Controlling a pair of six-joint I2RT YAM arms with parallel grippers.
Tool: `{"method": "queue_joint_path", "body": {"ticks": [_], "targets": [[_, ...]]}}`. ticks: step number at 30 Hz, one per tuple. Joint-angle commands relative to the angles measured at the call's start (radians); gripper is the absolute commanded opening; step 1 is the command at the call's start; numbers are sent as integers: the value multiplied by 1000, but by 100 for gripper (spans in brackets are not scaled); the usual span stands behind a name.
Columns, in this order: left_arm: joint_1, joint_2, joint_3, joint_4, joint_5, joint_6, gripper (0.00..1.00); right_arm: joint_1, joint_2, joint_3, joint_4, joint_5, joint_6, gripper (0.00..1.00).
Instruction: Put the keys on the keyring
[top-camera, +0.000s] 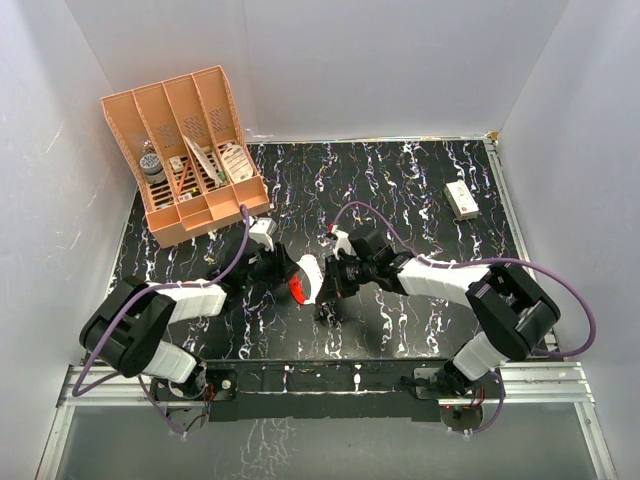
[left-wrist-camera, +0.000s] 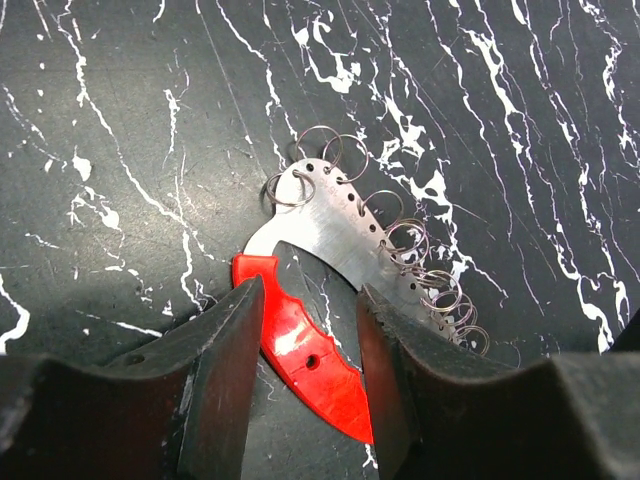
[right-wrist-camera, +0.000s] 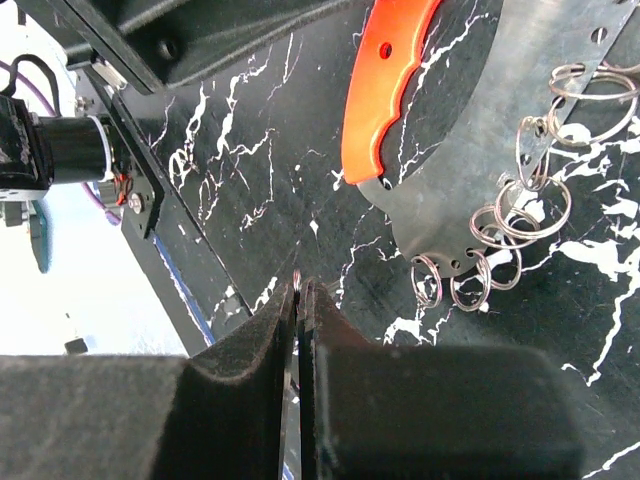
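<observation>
- gripped the keyring (top-camera: 305, 280) by its red crescent with the left gripper (left-wrist-camera: 310, 300), one finger (left-wrist-camera: 225, 370) pressed to each side of the red part.
- held it between the two arms, over the near middle of the black marbled table (top-camera: 420, 180); could not tell whether it hung clear of the surface.
- fanned out beyond the fingertips a steel plate punched with holes and strung with small wire rings (left-wrist-camera: 440, 290).
- clenched the right gripper (right-wrist-camera: 300, 285) tight, just beside the keyring's lower edge.
- showed a thin pale edge in the seam of its pads, too slight to tell whether it was the keys.
- left an orange divided rack (top-camera: 185, 150) at the far left corner and a small white box (top-camera: 461, 200) far right, well apart.
</observation>
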Motion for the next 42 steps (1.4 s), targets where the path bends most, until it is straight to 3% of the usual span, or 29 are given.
{"method": "queue_joint_path", "body": {"ticks": [1, 19, 28, 42], "targets": [[12, 23, 7, 86, 46, 6, 41, 7, -29, -27, 105, -14, 24, 0], [56, 164, 57, 225, 84, 30, 41, 23, 112, -82, 263, -4, 35, 0], [58, 206, 36, 304, 151, 9, 41, 20, 146, -83, 295, 94, 42, 0], [59, 196, -3, 283, 192, -20, 41, 9, 165, -96, 318, 212, 59, 0]]}}
